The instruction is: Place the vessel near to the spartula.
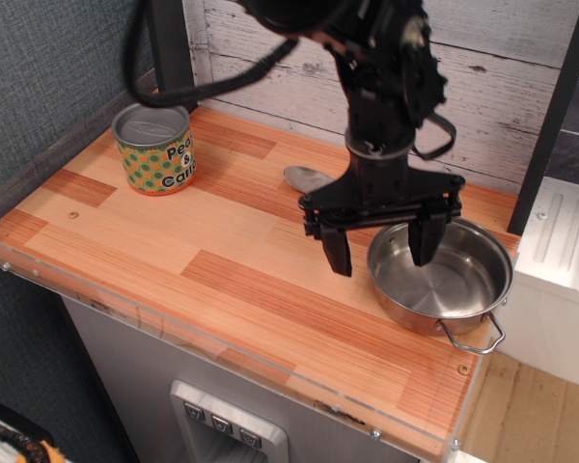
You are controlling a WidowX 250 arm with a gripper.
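The vessel (454,289), a shiny shallow steel pot with wire loop handles, sits at the right end of the wooden counter. My gripper (381,246) is open and straddles the pot's near-left rim: one finger (336,253) stands outside the pot over the wood, the other (423,241) is over the pot's inside. It holds nothing. Of the spartula only the grey spoon head (306,177) shows, behind the gripper to the left. Its red handle is hidden by the arm.
A green-and-orange dotted tin can (154,148) stands at the back left of the counter (174,241). A plank wall runs along the back. A black post (550,116) and a white appliance (565,241) border the right edge.
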